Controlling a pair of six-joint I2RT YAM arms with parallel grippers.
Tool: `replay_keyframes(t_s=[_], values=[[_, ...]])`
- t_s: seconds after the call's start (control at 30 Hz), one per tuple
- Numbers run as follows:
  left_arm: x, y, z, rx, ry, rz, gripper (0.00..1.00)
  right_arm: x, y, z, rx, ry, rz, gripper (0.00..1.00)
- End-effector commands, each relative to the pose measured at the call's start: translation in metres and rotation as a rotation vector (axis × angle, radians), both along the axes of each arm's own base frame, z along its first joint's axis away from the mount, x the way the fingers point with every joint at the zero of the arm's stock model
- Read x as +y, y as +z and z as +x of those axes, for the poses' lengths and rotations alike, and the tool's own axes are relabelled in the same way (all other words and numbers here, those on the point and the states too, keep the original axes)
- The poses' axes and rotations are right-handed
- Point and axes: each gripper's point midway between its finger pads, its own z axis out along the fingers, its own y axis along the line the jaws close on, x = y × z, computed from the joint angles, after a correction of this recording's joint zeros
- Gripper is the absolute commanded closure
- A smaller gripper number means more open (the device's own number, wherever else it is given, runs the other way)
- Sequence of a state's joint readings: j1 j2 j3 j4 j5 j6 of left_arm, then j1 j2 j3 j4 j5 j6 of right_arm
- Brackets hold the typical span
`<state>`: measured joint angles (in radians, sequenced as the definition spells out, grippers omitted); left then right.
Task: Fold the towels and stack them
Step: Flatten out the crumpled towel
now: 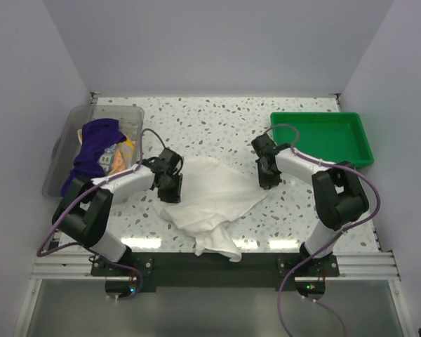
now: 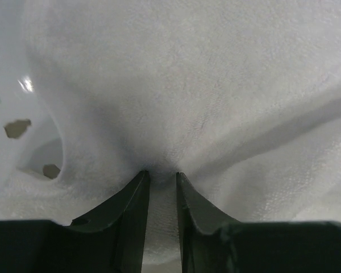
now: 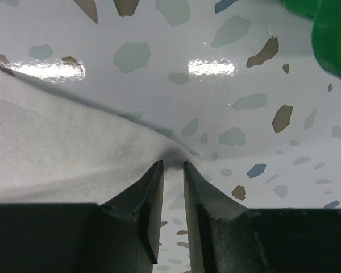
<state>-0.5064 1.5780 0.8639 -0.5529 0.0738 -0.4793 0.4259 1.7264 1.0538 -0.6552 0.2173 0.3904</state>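
**Both claws opening at the white towel**

The white towel (image 1: 210, 200) is lying rumpled mid-table (image 1: 217, 126), spilling toward the near edge. The left gripper (image 2: 161, 175) is opening on a pucker of cloth on its left side. The right gripper (image 3: 172, 165) is opening at its right edge. The cloth is looking light and limp, probably sagging wherever unsupported, so corners seem the sensible hold. The purple towel (image 1: 98, 144) and lettered towel (image 1: 118, 160) are sitting in the clear bin (image 1: 67, 133) at the far left corner.
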Motion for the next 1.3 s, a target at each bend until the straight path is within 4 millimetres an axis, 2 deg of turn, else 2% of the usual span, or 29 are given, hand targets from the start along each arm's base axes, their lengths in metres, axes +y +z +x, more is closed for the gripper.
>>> replay_keyframes(t_s=[0.0, 0.03, 0.13, 0.17, 0.3, 0.5, 0.6, 0.63, 0.7, 0.73, 0.77, 0.93, 1.13, 1.23, 1.27], values=[[0.005, -0.005, -0.068, 0.243, -0.005, -0.054, 0.68, 0.010, 0.030, 0.014, -0.058, 0.058, 0.055, 0.75], [0.004, -0.002, -0.068, 0.238, -0.012, -0.059, 0.66, 0.013, 0.039, 0.018, -0.085, 0.065, 0.072, 0.73], [-0.002, 0.021, -0.044, 0.146, -0.028, -0.079, 0.52, 0.023, 0.056, 0.026, -0.126, 0.095, 0.124, 0.67], [-0.009, 0.033, -0.025, 0.096, -0.037, -0.094, 0.44, 0.024, 0.059, 0.028, -0.137, 0.098, 0.131, 0.66], [-0.015, 0.054, 0.019, -0.006, -0.023, -0.094, 0.35, 0.029, 0.064, 0.036, -0.156, 0.099, 0.146, 0.63], [0.006, 0.061, 0.101, -0.212, 0.025, 0.000, 0.33, 0.044, 0.053, 0.039, -0.142, 0.104, 0.211, 0.62], [0.000, 0.052, 0.136, -0.259, -0.038, 0.019, 0.33, 0.050, 0.049, 0.041, -0.145, 0.117, 0.239, 0.62], [-0.003, 0.052, 0.136, -0.261, -0.043, 0.005, 0.33, 0.050, 0.047, 0.040, -0.137, 0.118, 0.241, 0.62], [-0.012, 0.043, 0.150, -0.253, -0.091, -0.003, 0.33, 0.053, 0.046, 0.041, -0.138, 0.124, 0.252, 0.60], [-0.016, 0.045, 0.158, -0.268, -0.106, -0.011, 0.33, 0.052, 0.044, 0.040, -0.132, 0.123, 0.250, 0.56], [-0.016, 0.037, 0.162, -0.261, -0.119, 0.002, 0.32, 0.052, 0.044, 0.041, -0.133, 0.121, 0.252, 0.53], [-0.014, 0.033, 0.183, -0.294, -0.121, 0.046, 0.30, 0.050, 0.036, 0.037, -0.119, 0.113, 0.242, 0.35], [-0.017, 0.022, 0.184, -0.283, -0.136, 0.036, 0.29, 0.048, 0.021, 0.031, -0.096, 0.102, 0.237, 0.31], [-0.021, 0.015, 0.180, -0.263, -0.151, 0.020, 0.33, 0.046, 0.013, 0.028, -0.087, 0.093, 0.229, 0.32], [-0.024, 0.015, 0.178, -0.256, -0.162, 0.002, 0.37, 0.046, 0.013, 0.029, -0.092, 0.092, 0.230, 0.32]])
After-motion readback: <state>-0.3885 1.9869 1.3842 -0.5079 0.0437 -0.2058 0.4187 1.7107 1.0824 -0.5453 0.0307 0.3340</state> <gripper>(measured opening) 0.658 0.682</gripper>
